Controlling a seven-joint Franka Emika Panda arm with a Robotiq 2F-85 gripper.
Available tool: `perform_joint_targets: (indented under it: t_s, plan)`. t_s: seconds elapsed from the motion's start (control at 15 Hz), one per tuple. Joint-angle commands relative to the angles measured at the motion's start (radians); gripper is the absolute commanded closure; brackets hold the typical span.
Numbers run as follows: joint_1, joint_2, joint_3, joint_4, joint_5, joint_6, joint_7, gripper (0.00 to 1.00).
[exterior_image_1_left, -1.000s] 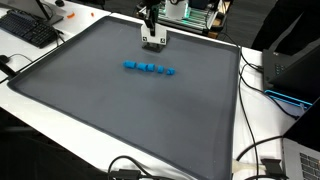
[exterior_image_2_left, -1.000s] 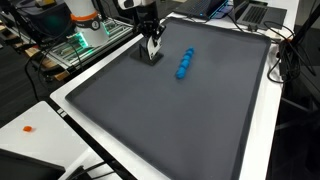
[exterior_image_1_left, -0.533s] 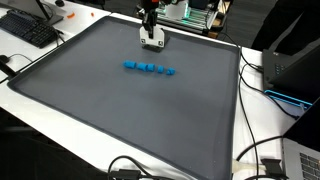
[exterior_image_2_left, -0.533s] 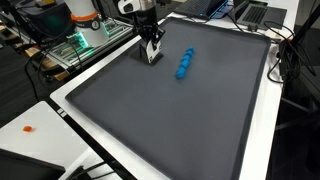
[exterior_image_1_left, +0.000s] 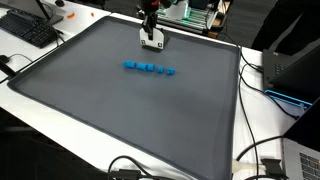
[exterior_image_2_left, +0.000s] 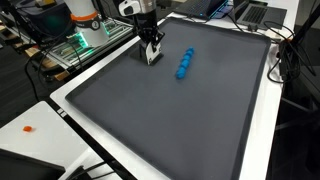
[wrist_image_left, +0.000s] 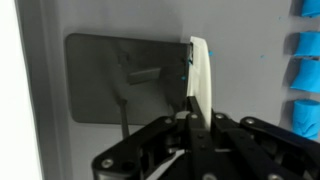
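Your gripper (exterior_image_1_left: 151, 37) is closed on a thin white flat piece (exterior_image_1_left: 152, 44). It pinches the top of the piece, which hangs down from the fingertips. In the wrist view the piece (wrist_image_left: 200, 68) shows edge-on as a narrow white strip. It runs from between the shut jaws toward 12 o'clock, with a dark flat object on the surface at its 9 o'clock.

In both exterior views the gripper and the piece stand over the far part of a large dark grey mat (exterior_image_1_left: 120, 115). In an exterior view that spot is at about 12 o'clock on the mat, near its rim. The lower edge of the piece (exterior_image_2_left: 153, 57) looks to sit on or just above the mat, but the pictures are too small to tell which.

A short row of small blue blocks (exterior_image_1_left: 148, 68) lies on the mat at about 6 o'clock from the gripper, near it but apart from the piece. The blocks lie side by side in a line, touching or nearly so. In the wrist view they (wrist_image_left: 305, 75) run along the 3 o'clock edge.

The mat covers most of a white bench (exterior_image_1_left: 262, 115). A black keyboard (exterior_image_1_left: 28, 30) rests on the bench off the mat's 10 o'clock corner, well apart from your gripper.
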Motion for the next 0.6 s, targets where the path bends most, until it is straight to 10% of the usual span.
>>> perform_joint_targets:
  t_s: [0.0, 0.53]
  plan:
    - [-0.005, -0.008, -0.008, -0.004, -0.020, -0.019, 0.024, 0.99]
    - [-0.006, -0.015, -0.006, 0.018, -0.026, -0.008, 0.030, 0.99]
